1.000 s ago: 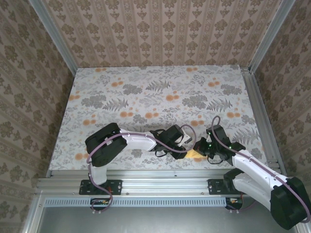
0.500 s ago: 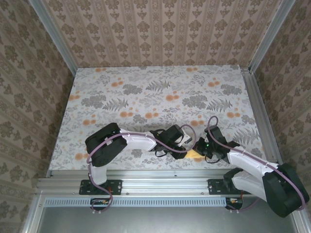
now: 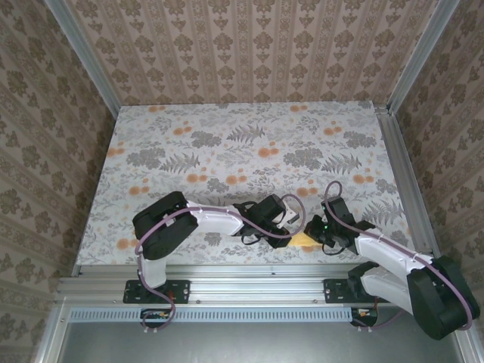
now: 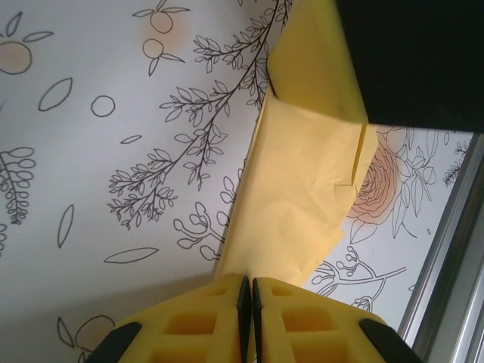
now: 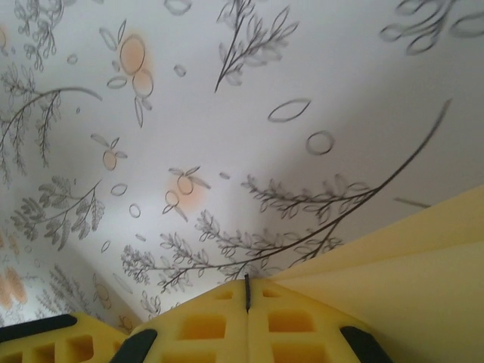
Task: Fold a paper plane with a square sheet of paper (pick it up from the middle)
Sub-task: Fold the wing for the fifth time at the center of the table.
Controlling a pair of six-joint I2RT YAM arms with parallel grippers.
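Your left gripper (image 4: 243,283) is pinched narrow on one end of the folded yellow paper sheet (image 4: 302,189). The sheet's long axis runs from those tips rightward to your right gripper (image 5: 247,283), fingers closed together, near the table's (image 3: 227,151) front edge.

From above, my left gripper (image 3: 286,233) and right gripper (image 3: 316,233) are crowding over the sheet of paper (image 3: 304,241), leaving just a small yellow patch, too small for reading its folds. At my left wrist, a dark blurred shape (image 4: 412,60) is covering the sheet's far corner, and my own fingers (image 4: 212,325) are hiding its near end. At my right wrist, the sheet is running off the right and bottom edges.
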